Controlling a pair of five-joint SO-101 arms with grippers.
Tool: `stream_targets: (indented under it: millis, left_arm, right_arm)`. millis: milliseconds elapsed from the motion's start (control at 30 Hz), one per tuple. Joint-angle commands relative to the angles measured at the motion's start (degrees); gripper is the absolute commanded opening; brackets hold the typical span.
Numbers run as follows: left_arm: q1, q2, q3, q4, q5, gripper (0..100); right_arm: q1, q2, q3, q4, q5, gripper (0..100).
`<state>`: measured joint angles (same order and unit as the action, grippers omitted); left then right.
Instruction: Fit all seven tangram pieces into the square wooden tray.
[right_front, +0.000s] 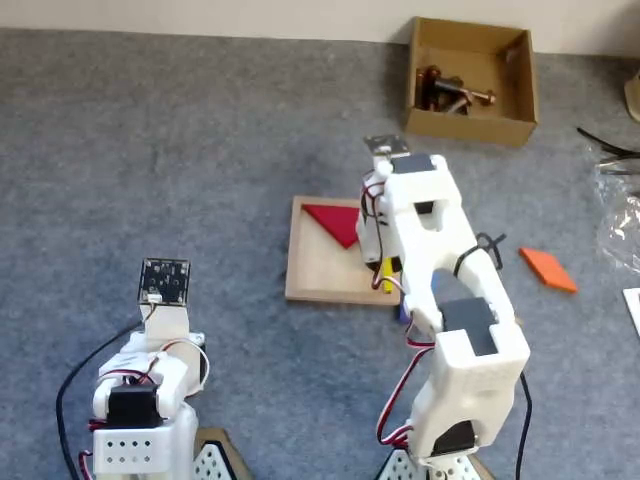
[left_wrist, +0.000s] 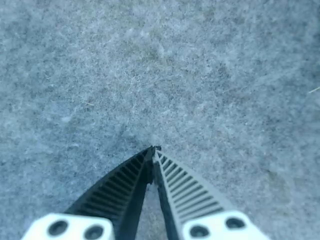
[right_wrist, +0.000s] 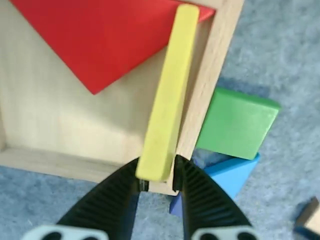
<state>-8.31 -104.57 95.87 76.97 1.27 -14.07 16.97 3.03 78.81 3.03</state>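
The yellow piece (right_wrist: 167, 95) was grasped on edge by the right gripper (right_wrist: 157, 167) at the tray (right_wrist: 50, 160) wall; the fingers of the left gripper (left_wrist: 154, 151) were clenched, empty.

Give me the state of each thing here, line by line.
Square wooden tray: mostly unfilled.
Red triangle piece: flat in tray.
Yellow piece: on edge, gripped, at tray wall.
Right gripper: shut on yellow piece.
Left gripper: shut, empty.
Green piece: outside tray.
Blue triangle: outside tray.
Orange piece: outside tray.
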Motion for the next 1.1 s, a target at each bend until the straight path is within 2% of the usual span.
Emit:
stream_targets:
  millis: [0,233,567,833,1067]
  left_arm:
    - [-0.75,-0.31,1.27,0.44,-0.44,1]
    - [-0.75,-0.31,1.27,0.44,-0.44,1]
    - [-0.75,-0.31,1.27,0.44,-0.44,1]
    - [-0.75,-0.31,1.27,0.44,-0.44,1]
    - [-0.75,-0.31,1.27,0.44,-0.44,1]
  right_arm:
    - [-1.45,-3.47,-2.86,1.19,-0.62,7.8]
    - [-1.54,-3.47,-3.82,1.45,-0.62,7.8]
    - [-1.8,-3.38,-14.46,9.19,-1.05,7.8]
    - [-6.11,-3.12,-15.08,9.01,-1.76,7.8]
    - [-6.81,-3.12,-15.16,9.01,-4.13,7.7]
